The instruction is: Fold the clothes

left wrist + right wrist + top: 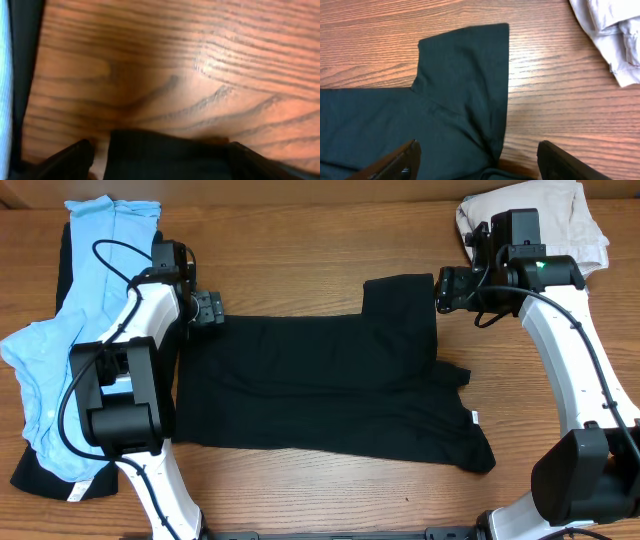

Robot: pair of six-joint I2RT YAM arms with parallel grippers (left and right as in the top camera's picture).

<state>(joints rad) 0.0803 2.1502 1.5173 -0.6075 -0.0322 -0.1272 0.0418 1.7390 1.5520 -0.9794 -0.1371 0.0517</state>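
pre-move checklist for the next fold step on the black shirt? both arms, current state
1. Left gripper open: ok, jaws wide apart.
2. Black shirt edge between left fingers: ok.
3. Right gripper open: ok, hovering beside the sleeve.
4. Shirt lying flat: not ok, rumpled near the white label.
5. Pale garment apart from sleeve: ok.
6. Light blue pile apart from shirt: cannot tell, left arm hides the gap.
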